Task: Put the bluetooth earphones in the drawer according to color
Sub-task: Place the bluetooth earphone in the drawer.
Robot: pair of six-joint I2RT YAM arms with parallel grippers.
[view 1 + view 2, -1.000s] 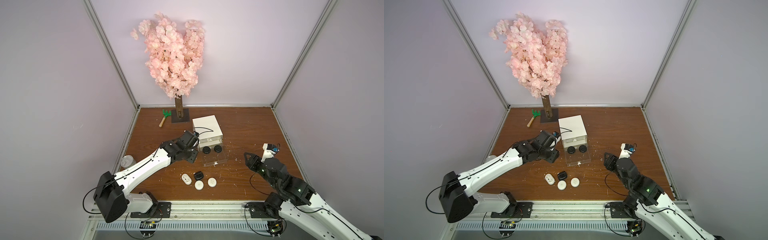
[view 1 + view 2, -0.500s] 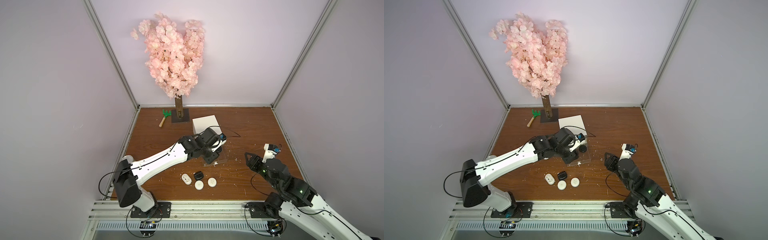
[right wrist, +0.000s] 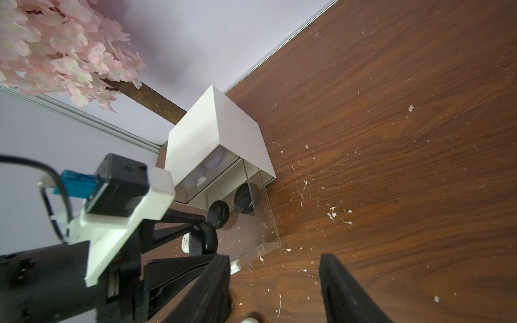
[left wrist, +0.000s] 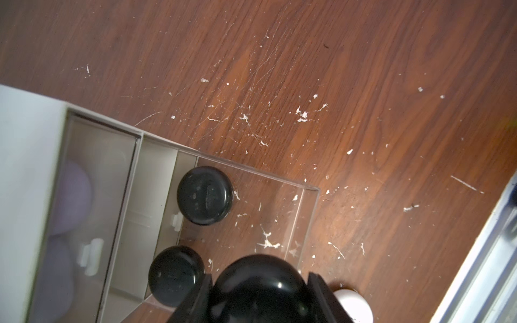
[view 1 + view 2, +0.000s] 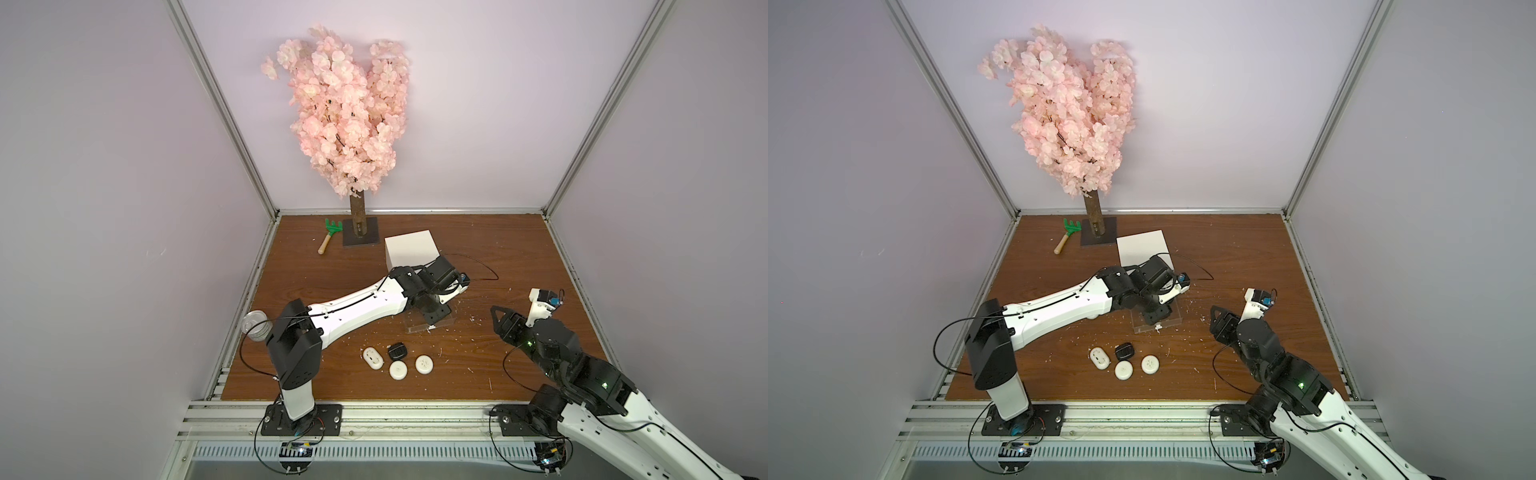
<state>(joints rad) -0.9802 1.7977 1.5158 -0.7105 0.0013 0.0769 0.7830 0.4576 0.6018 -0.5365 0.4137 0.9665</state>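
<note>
Toward the near edge, three white earphone cases (image 5: 398,370) and a loose black one (image 5: 397,352) lie clustered on the table (image 5: 498,249). Just beyond them, my left gripper (image 5: 433,321) is clamped on a black case (image 4: 257,282), holding it over the pulled-out clear drawer (image 4: 306,221) of the white cabinet (image 5: 409,249). Two black cases (image 4: 205,195) sit inside that drawer. At the right, my right gripper (image 3: 277,293) hangs above the table, fingers spread with nothing between them.

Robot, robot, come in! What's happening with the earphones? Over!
Left gripper shut on black case, over open drawer. Right gripper open, empty, off to the side. Two black cases already inside. Nothing blocking.
</note>
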